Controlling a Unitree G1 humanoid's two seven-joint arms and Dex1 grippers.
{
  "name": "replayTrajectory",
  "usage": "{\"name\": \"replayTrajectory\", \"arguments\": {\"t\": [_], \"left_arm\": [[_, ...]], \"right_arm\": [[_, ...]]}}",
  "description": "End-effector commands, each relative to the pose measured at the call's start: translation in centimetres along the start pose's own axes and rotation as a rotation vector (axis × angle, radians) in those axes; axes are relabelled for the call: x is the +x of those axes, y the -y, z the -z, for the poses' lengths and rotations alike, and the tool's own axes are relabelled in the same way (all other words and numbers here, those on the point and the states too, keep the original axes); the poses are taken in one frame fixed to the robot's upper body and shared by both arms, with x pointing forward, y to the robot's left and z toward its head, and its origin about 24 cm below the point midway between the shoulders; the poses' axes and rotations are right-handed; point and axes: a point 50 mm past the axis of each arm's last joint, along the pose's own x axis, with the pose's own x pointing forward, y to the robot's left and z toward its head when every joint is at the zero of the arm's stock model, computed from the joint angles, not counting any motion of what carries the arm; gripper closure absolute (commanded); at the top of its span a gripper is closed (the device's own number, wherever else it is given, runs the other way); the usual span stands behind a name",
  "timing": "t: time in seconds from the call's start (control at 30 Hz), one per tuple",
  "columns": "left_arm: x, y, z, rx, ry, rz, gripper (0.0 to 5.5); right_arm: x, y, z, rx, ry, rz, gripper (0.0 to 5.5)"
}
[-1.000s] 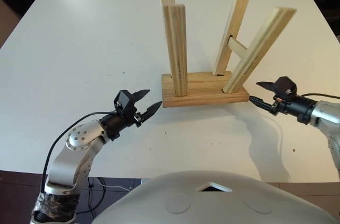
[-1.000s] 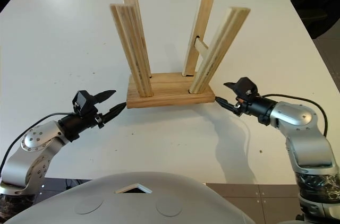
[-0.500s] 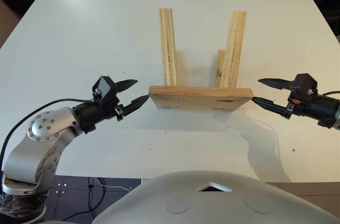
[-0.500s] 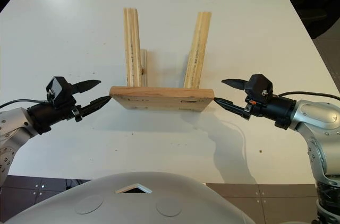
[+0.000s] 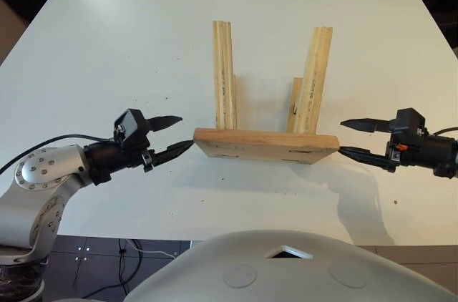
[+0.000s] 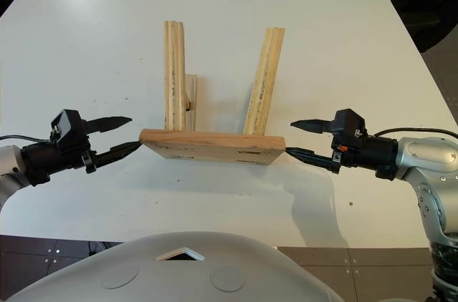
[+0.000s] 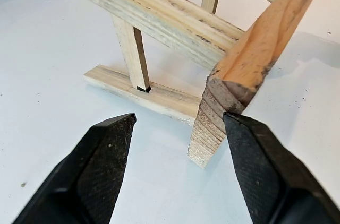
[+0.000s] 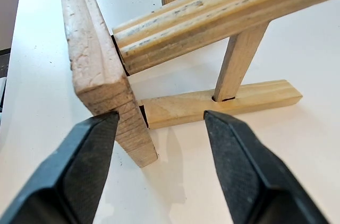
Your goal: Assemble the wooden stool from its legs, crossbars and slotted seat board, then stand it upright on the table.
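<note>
Wooden stool (image 5: 266, 146) on its side on worktop (image 5: 107, 51), seat board (image 6: 211, 147) on edge, legs (image 5: 224, 73) pointing away; left gripper (image 5: 184, 132) and right gripper (image 5: 341, 137) at opposite board ends, fingers (image 7: 101, 165) spread, one tip each touching wood.

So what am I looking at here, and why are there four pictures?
It's a humanoid robot with two arms, each ending in two-fingered jaws. The two wide pictures come from cameras in its head, looking down over a white table, with its left arm on the left. The two close-ups come from a camera on each wrist, looking out between that arm's black fingers.

On the table is a wooden stool, lying on its side. The seat board stands on edge and the legs point away from the robot.

Both jaws are open. One finger of each sits against an end of the seat board, so nothing is clamped.
</note>
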Motion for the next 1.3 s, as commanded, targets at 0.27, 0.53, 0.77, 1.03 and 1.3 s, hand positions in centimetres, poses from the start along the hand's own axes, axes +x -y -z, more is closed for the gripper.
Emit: {"name": "replayTrajectory", "arguments": {"t": [0.27,0.53,0.77,1.03,1.3], "left_arm": [[1.5,-0.1,6.4,0.0,-0.155,0.166,2.43],[2.7,-2.2,8.3,0.035,-0.182,0.136,2.43],[3.8,-1.7,8.1,0.018,-0.135,0.222,2.43],[5.7,-1.7,7.9,0.0,-0.082,0.231,2.43],[5.8,-0.6,8.3,-0.069,-0.073,0.331,3.52]], "right_arm": [[2.6,0.5,3.4,0.032,-0.07,-0.174,2.53],[4.3,0.0,4.8,0.049,-0.083,-0.241,2.53],[5.2,-0.1,5.1,0.048,-0.079,-0.265,2.53],[6.6,0.2,5.3,0.031,-0.09,-0.305,2.53],[6.8,-0.1,5.8,0.029,-0.118,-0.346,3.6]]}}
